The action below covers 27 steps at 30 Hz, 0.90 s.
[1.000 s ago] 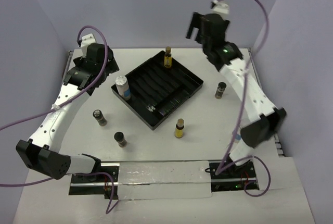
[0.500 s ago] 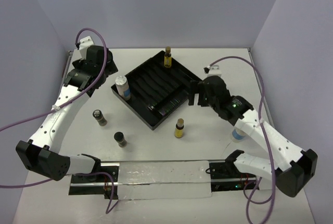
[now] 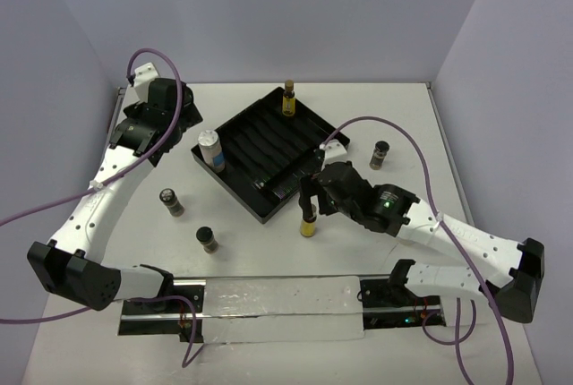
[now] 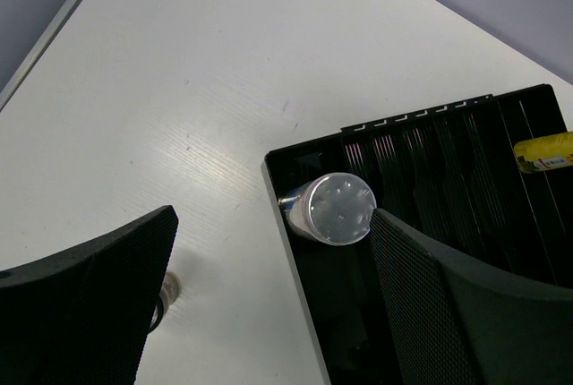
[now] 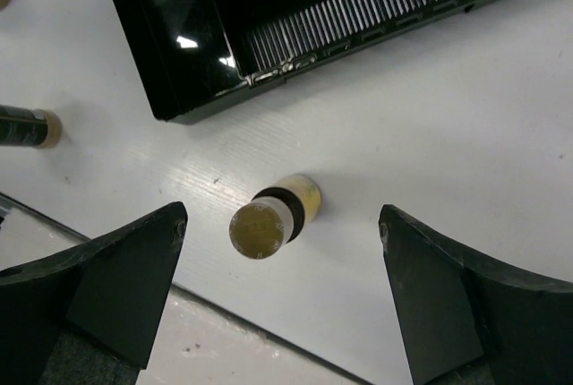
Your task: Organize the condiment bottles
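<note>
Swings the right fingers [image 5: 98, 295] across from the 3 o'clock side of the black tray [image 3: 269, 139] to its 6 o'clock corner since half a second ago. Hangs them spread wide over an upright amber bottle [image 5: 269, 220] on the desk [image 3: 376, 107], one finger on each side, neither touching it. Leaves the left arm unmoved, with the left fingers [image 4: 466, 313] likewise spread above a white-lidded bottle [image 4: 337, 210] that stands in the tray's 9 o'clock corner. Shows a second amber bottle [image 3: 289, 98] at the tray's 12 o'clock corner. Shows a dark bottle [image 3: 381, 154] on the desk at 3 o'clock of the tray, plus a second dark bottle [image 3: 171, 201] and a third dark bottle [image 3: 208, 239] out at 7 o'clock, well apart from the rest.
</note>
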Tool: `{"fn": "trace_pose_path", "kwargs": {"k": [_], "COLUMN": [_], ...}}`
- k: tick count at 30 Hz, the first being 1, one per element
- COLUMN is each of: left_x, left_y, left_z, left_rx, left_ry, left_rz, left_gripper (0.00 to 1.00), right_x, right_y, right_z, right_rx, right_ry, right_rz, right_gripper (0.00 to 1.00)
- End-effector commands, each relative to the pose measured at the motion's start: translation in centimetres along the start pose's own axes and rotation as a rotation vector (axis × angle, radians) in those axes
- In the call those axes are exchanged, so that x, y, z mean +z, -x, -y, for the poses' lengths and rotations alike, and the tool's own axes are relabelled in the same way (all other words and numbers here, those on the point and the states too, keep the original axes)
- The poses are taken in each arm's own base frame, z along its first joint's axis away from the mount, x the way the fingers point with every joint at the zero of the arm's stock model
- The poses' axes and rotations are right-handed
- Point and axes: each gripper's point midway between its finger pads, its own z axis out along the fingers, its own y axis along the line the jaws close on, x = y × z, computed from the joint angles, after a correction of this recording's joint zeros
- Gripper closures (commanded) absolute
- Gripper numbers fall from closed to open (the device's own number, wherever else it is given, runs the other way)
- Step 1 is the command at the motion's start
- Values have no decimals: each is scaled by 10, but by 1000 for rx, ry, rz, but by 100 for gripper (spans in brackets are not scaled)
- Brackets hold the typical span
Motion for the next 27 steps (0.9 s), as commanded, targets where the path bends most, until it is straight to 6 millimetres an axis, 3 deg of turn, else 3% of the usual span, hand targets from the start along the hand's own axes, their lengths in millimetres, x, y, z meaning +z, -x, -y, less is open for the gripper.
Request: {"fn": "trace_pose_path", "kwargs": {"k": [1, 7, 20, 25, 27], "left_x": [-2, 0, 0, 0, 0], "left_y": [12, 8, 4, 2, 2], "left_z": [6, 9, 7, 6, 6], "left_rx": [-42, -41, -36, -33, -34], "left_ry": [-23, -34, -35, -35, -33], "left_rz": [27, 11, 9, 6, 6], "left_gripper": [3, 3, 3, 3, 3], "right_x": [4, 17, 35, 35, 33], "right_y": [-25, -40, -46, -42, -37], "right_z": [-17, -28, -16, -15, -17], "right_rx": [-8, -35, -56, -44, -38], "right_ry": [38, 25, -85, -90, -88], "right_rz": [-43, -77, -84, -67, -56], "right_gripper": [6, 10, 31, 53, 81]}}
